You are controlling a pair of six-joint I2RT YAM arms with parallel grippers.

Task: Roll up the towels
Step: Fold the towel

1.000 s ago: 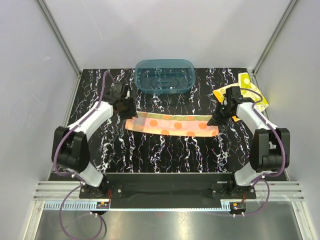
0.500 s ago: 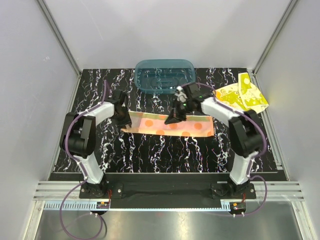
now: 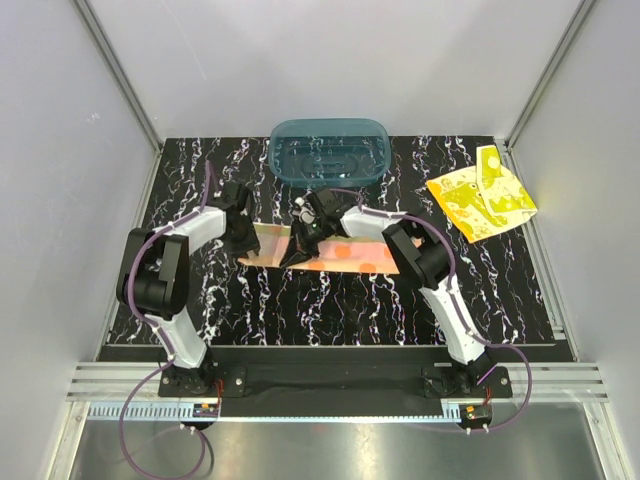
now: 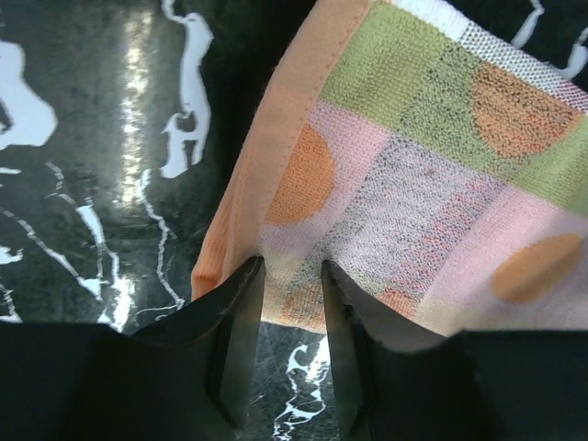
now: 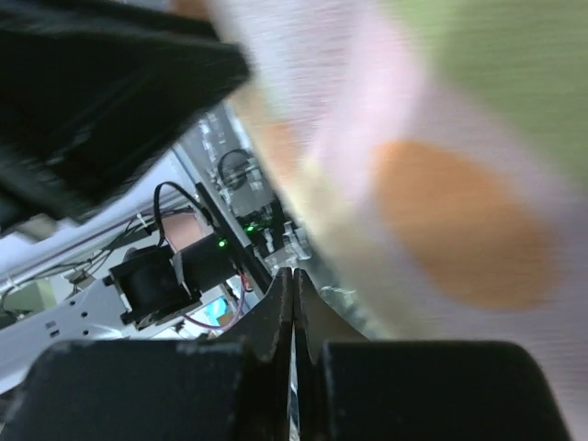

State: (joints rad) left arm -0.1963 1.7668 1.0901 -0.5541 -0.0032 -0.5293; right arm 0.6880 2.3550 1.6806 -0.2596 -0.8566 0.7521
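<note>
Because the dotted towel [image 4: 432,184] is soft and limp, its hemmed end lies flat under the left gripper's parted fingers; the right gripper [image 5: 292,303] is closed, its hold unconfirmed.

Teal tub on a marbled black tabletop

A translucent teal plastic tub [image 3: 329,151] stands upright at twelve o'clock, against the far edge of the black, white-veined table [image 3: 300,315]; pale walls enclose the sides.

Right gripper [image 3: 296,252] now at towel's [image 3: 345,250] left.
</note>
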